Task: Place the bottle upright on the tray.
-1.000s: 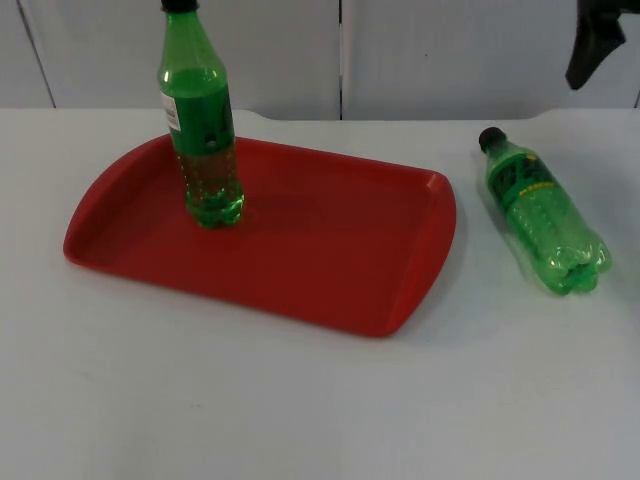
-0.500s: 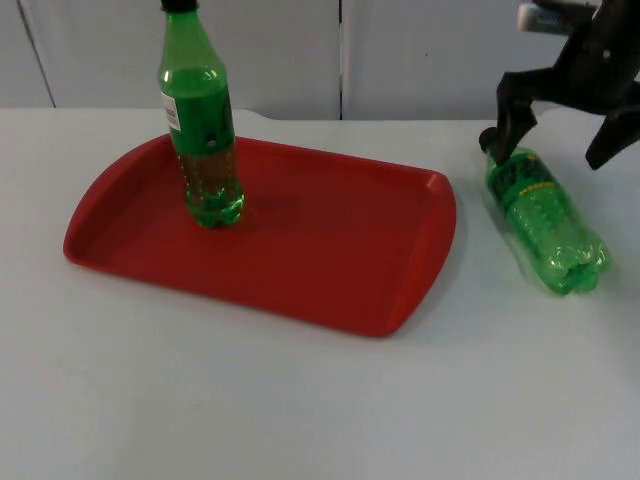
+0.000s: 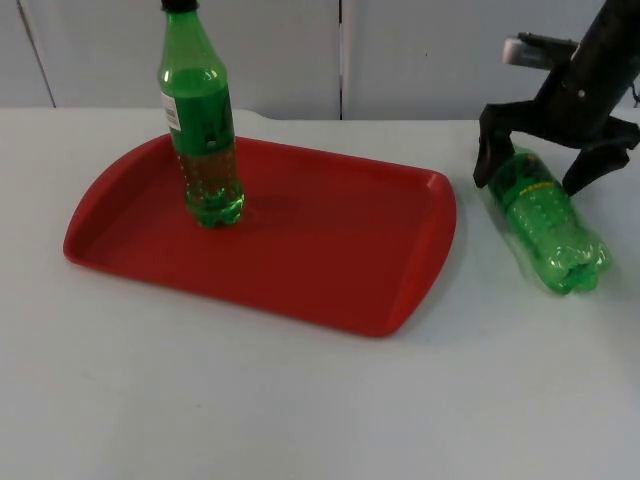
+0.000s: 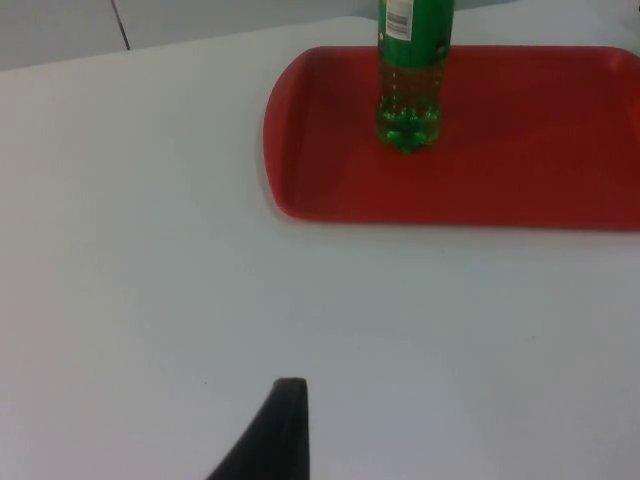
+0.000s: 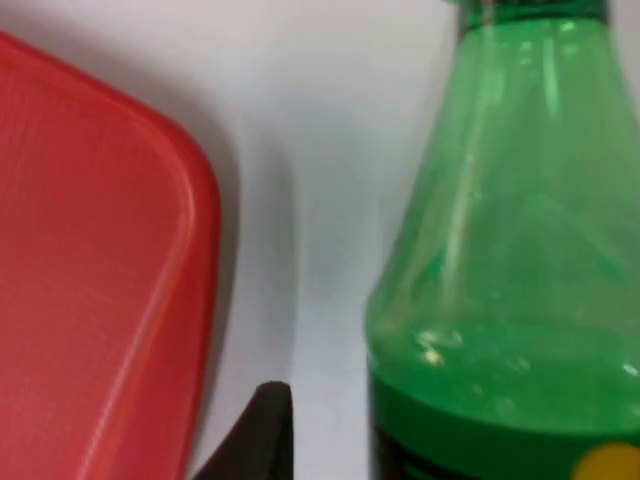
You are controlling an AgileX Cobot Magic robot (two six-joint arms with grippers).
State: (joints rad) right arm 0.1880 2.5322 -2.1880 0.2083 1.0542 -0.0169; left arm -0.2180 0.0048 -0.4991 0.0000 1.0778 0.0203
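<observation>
A green bottle (image 3: 548,218) lies on its side on the white table, right of the red tray (image 3: 330,260). My right gripper (image 3: 532,175) is open and straddles the lying bottle's neck end, one finger on each side. The right wrist view has this bottle's shoulder (image 5: 510,270) close up, with the tray's corner (image 5: 90,260) beside it. A second green bottle (image 3: 200,130) with a black cap stands upright on the tray's far left part; the left wrist view has it (image 4: 410,70) on the tray (image 4: 480,180) too. The left arm waits off the table's left.
The grey partition wall (image 3: 400,50) rises behind the table. Bare white table (image 3: 300,400) lies in front of the tray. A black fingertip (image 4: 275,435) of the left gripper stands over bare table.
The right arm came down from the upper right corner to the lying bottle, and its open fingers have lowered around the bottle's neck end. The bottles and tray stayed put.
</observation>
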